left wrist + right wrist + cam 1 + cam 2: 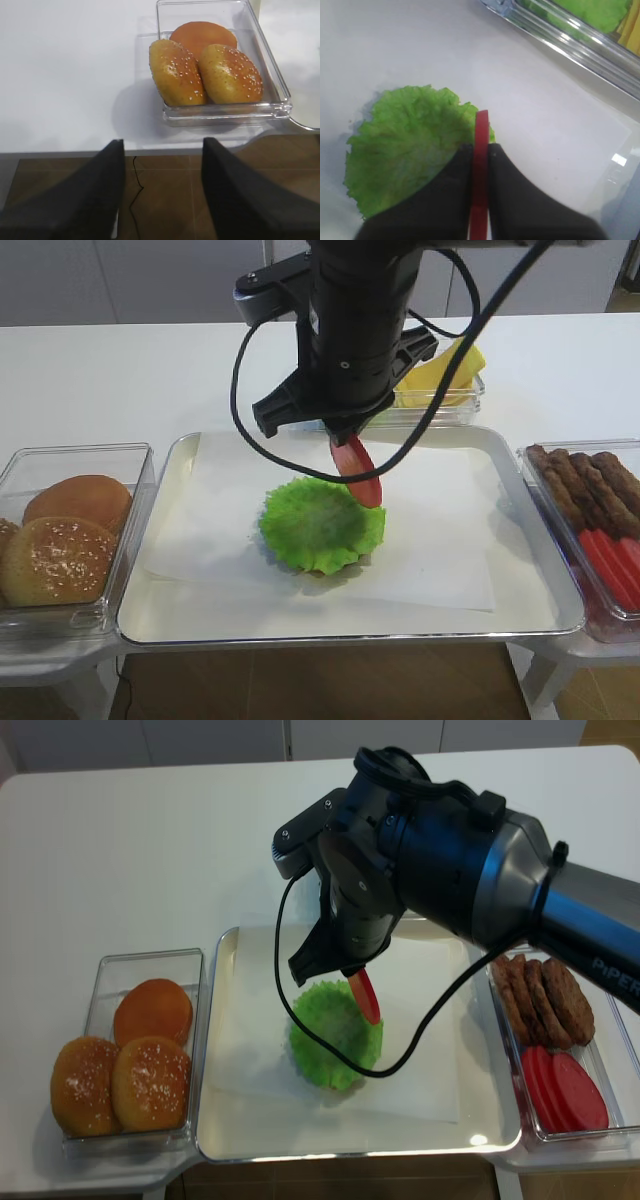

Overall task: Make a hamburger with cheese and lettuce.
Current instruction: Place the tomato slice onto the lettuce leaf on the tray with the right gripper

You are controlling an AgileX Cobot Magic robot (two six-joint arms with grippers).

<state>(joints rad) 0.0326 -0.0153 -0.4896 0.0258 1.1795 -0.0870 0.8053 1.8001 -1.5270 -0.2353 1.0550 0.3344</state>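
So far the hamburger (322, 530) is sitting mid-tray on the white paper (440, 540) as a bun base under the lettuce (335, 1032), while the cheese (445, 375) is still waiting in its far container, so cheese and top bun seem left to do. The right gripper (481, 150) is pinching a red round slice (358, 472) on edge, its long axis tilting down toward the lettuce's right rim. The left gripper (160, 192) is hanging wide and empty near the sesame buns (205, 72) at left.
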